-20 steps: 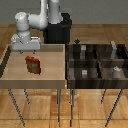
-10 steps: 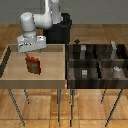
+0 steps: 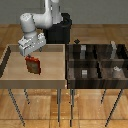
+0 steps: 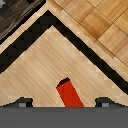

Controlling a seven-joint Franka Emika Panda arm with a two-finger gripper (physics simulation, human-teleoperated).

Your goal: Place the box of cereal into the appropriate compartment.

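The box of cereal (image 3: 33, 65), small, flat and red-brown, lies on the floor of the light-wood tray (image 3: 50, 75) on the exterior view's left. My gripper (image 3: 33, 52) hangs just above it, apart from it. In the wrist view the box of cereal (image 4: 69, 93) lies between my two spread fingertips (image 4: 22, 103), so the gripper (image 4: 64, 103) is open and holds nothing. The compartment (image 3: 106, 54), the back-right cell of the dark-brown four-cell bin, stands far off on the exterior view's right.
The dark bin's (image 3: 70, 62) cells hold small pale and grey objects (image 3: 116, 71). The tray's raised rim (image 3: 65, 62) runs beside the bin's wall. The robot's black base (image 3: 60, 31) stands behind both. Both bins rest on thin metal legs above a wooden floor.
My gripper has shifted toward the exterior view's right and come down over the box of cereal. The box has not moved.
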